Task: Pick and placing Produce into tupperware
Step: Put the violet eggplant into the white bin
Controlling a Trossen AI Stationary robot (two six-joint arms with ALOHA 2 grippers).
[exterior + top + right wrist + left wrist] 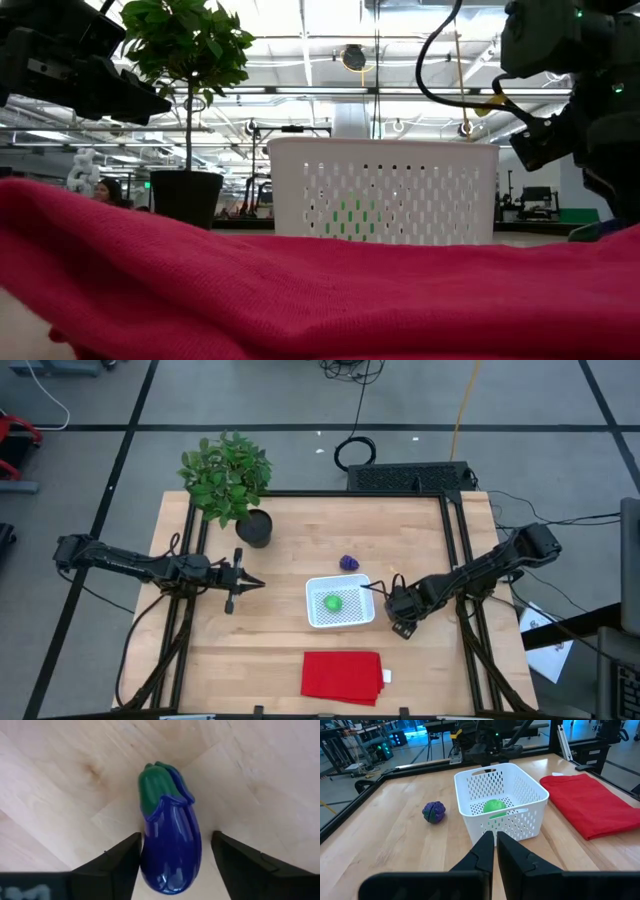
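- At the left of the high view we see the left hand over bare worktop, its fingers pressed together with nothing between them, pointing towards the tupperware and well apart from it.
- In the upper left stands a potted plant, near the worktop's back edge.
- At the centre, the tupperware holds the round green produce; in the low view the green shows only through the wall holes.
- The rounded purple produce lies on the wood just above the tupperware, apart from it.
- Below the tupperware, a red cloth lies near the worktop's front edge; it fills the lower half of the low view and hides the worktop there.
- Just right of the tupperware, the right hand points down at the worktop. From above we cannot see what is under it.
- In the right wrist view, the eggplant lies on the wood between the fingers. They are partly open, one side touching or nearly so, the other with a gap.
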